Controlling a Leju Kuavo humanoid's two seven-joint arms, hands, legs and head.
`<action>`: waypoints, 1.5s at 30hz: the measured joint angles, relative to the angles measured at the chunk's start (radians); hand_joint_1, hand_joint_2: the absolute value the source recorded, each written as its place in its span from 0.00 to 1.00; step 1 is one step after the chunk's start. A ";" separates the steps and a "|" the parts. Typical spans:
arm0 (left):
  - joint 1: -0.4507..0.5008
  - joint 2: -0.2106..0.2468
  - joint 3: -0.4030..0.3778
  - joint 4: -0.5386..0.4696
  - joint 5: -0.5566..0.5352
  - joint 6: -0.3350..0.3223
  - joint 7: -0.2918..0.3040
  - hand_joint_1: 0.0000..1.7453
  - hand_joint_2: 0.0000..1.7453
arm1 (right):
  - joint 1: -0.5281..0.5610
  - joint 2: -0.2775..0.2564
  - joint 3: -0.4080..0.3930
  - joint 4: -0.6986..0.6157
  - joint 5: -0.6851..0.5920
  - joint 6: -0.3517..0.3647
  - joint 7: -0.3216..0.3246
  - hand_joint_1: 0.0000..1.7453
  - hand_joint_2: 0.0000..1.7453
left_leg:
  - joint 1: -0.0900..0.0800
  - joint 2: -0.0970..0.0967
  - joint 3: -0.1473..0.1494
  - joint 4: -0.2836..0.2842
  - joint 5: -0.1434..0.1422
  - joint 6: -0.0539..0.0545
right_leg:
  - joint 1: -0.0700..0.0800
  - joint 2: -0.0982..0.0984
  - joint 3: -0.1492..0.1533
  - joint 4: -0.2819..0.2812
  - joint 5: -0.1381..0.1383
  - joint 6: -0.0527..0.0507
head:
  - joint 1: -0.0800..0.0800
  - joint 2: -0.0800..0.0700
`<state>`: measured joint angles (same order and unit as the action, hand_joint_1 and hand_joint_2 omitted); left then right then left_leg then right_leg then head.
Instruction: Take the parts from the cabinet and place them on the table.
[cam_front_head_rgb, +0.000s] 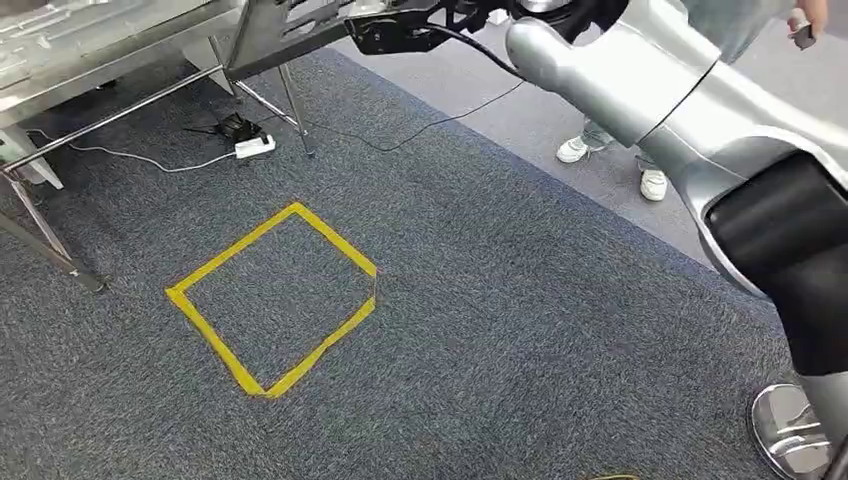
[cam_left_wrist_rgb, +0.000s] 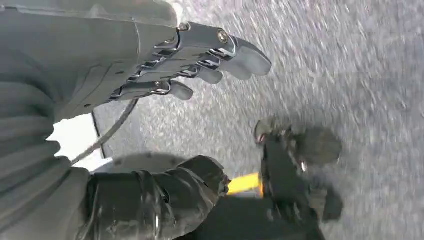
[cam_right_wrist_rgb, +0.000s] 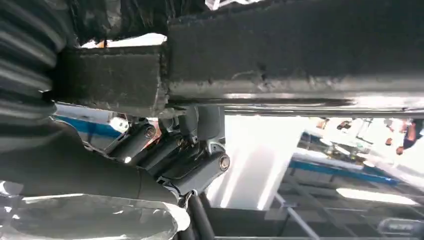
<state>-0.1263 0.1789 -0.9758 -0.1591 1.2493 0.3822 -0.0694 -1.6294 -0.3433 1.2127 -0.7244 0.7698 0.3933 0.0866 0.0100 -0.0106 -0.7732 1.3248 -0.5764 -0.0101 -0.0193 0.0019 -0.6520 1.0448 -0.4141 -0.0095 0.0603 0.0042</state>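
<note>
Table (cam_front_head_rgb: 120, 50) cut off by frame edge, part (cam_right_wrist_rgb: 300, 55) hiding right hand (cam_right_wrist_rgb: 175, 155) fingertips, person (cam_front_head_rgb: 640, 150) cropped

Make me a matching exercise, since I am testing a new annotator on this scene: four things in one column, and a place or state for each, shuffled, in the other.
Things:
1. tape square
2. power strip
3. left hand
4. right hand

Places or states:
A. white, on the carpet near a table leg
B. fingers curled around a dark metal part
C. yellow, out on the open carpet
D. holds nothing, fingers apart, above the carpet

Pairs: 1-C, 2-A, 3-D, 4-B
</note>
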 joint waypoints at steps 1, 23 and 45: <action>0.000 0.000 0.000 0.000 0.000 0.002 0.000 0.00 1.00 | 0.002 0.000 0.000 -0.002 0.000 0.000 0.000 1.00 1.00 | 0.003 0.001 -0.005 -0.002 0.017 -0.003 | -0.001 0.000 0.001 0.000 -0.001 0.001 | -0.002 0.000; 0.006 0.012 0.000 0.000 0.006 0.016 0.006 0.00 1.00 | 0.006 -0.008 0.000 -0.025 0.000 0.013 0.002 1.00 1.00 | -0.013 -0.008 0.200 -0.294 0.077 0.040 | 0.013 0.007 -0.025 -0.001 0.025 0.020 | 0.001 0.000; 0.009 0.010 -0.001 0.001 0.005 0.018 0.009 0.00 1.00 | 0.006 -0.010 0.000 -0.044 0.000 0.021 0.006 1.00 1.00 | -0.013 0.009 0.181 -0.332 0.134 0.068 | 0.000 0.002 -0.072 0.246 -0.142 0.044 | 0.004 0.000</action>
<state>-0.1176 0.1888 -0.9766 -0.1579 1.2539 0.4002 -0.0607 -1.6234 -0.3529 1.2127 -0.7683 0.7698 0.4139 0.0927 -0.0029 -0.0017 -0.5923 0.9927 -0.4425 0.0581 -0.0194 0.0039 -0.7241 1.2910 -0.5560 0.0350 0.0645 0.0042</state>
